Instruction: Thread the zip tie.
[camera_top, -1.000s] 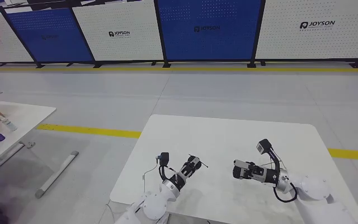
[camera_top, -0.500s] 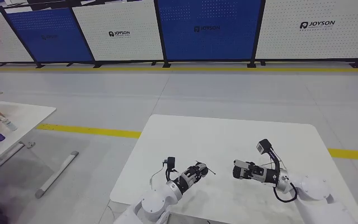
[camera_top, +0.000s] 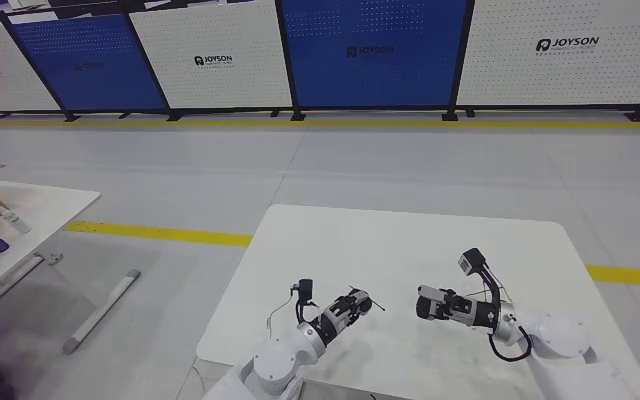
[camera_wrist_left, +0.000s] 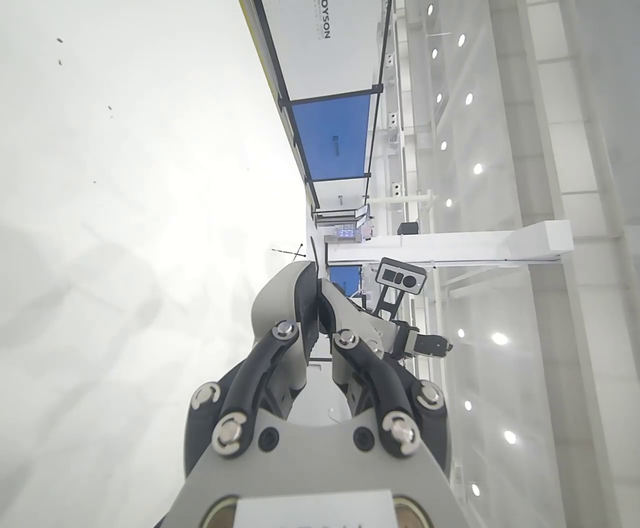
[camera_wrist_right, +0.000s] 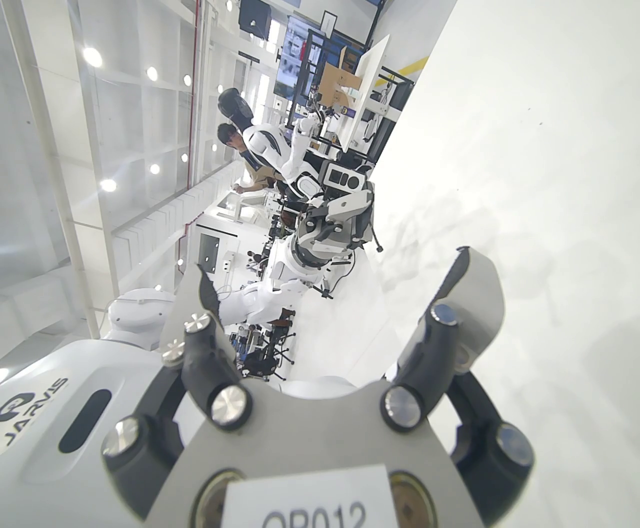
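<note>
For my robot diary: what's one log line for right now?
left hand: shut on zip tie | right hand: open, empty | hands: apart

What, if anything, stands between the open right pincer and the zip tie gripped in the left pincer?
Nothing visible does. The left pincer is shut on the zip tie, whose thin end sticks out toward the right pincer, which is open and faces it. The gap between them lies above the white table.

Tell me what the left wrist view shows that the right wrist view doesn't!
Left wrist view: the thin black zip tie pinched in the shut left tool, close up. Right wrist view: the right tool close up, wide open and empty, plus another white robot far behind. Shared: the white table, and each arm's tool seen small from the other.
</note>
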